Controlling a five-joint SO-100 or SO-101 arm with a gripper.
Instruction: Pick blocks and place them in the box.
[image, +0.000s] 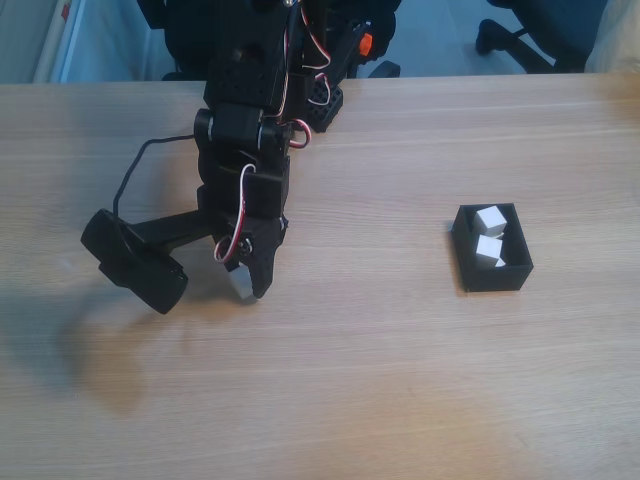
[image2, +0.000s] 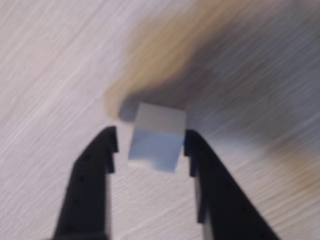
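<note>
A small white block (image2: 156, 142) sits between my black fingers (image2: 95, 170) in the wrist view. The right finger touches it and a thin gap shows at the left one. The block looks sharp while the wooden table is blurred. In the fixed view my gripper (image: 246, 286) points down at the table left of centre, closing on that block (image: 238, 283) at its tip. The black box (image: 495, 278) lies to the right, well apart from the gripper, with two white blocks (image: 491, 218) (image: 488, 251) inside.
The arm's base (image: 300, 90) stands at the table's far edge. The wrist camera (image: 135, 262) juts out to the left of the gripper on its cable. Bare wooden table (image: 380, 380) lies between gripper and box. Chair legs show beyond the far edge.
</note>
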